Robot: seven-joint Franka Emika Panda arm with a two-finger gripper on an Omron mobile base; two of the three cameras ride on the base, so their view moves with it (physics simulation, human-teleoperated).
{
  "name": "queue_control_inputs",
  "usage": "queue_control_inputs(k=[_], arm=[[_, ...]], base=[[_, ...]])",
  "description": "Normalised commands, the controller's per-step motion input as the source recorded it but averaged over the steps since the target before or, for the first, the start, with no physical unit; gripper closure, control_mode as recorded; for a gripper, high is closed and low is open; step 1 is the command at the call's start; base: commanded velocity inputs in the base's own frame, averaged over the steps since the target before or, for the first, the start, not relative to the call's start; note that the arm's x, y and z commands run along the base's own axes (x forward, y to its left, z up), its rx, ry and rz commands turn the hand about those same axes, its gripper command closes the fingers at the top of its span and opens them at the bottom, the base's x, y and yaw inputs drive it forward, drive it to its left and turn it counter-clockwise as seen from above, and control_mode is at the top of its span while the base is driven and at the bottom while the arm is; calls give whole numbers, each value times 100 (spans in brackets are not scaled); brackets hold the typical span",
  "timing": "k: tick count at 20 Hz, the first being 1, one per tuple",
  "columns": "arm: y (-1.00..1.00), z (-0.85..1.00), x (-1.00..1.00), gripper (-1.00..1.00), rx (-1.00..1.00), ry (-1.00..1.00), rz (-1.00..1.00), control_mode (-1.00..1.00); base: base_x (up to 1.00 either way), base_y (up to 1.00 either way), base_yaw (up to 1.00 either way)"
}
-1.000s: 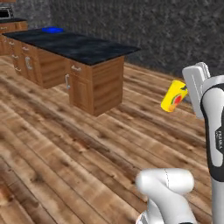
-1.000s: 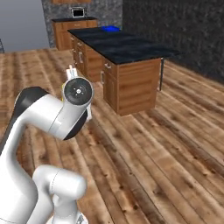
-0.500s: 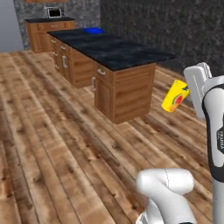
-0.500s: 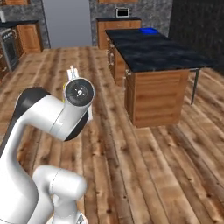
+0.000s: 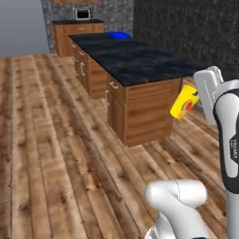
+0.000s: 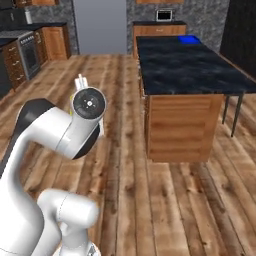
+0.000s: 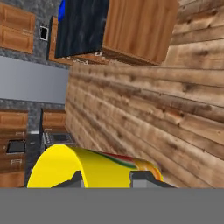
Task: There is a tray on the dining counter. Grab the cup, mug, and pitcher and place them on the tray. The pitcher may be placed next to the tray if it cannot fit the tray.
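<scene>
Tray [image 5: 119, 35] on far end of dining counter [image 5: 135, 58]; cup [image 5: 184, 102] between fingers [image 7: 142, 179], before counter's near end.

dining counter [image 5: 140, 60] ahead, open floor [image 5: 51, 140] left

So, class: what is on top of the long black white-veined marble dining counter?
At the far end of the black marble dining counter lies a flat bright blue tray. Whether anything sits in the tray is too small to tell. The rest of the top looks bare.
</scene>
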Motion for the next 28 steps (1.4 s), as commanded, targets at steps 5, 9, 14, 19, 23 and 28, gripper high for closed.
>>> queue_control_inputs(k=[5, 9, 14, 19, 23, 28], arm=[[0, 0, 0, 100, 0, 0, 0, 100], [0, 0, 0, 100, 0, 0, 0, 100], [0, 0, 0, 100, 0, 0, 0, 100], [0, 0, 0, 100, 0, 0, 0, 100], [0, 0, 0, 100, 0, 0, 0, 100], [0, 0, 0, 100, 0, 0, 0, 100]], base=[[86, -100, 10], [85, -100, 6], [79, -100, 4], [62, -100, 7], [60, -100, 7], [57, -100, 7]])
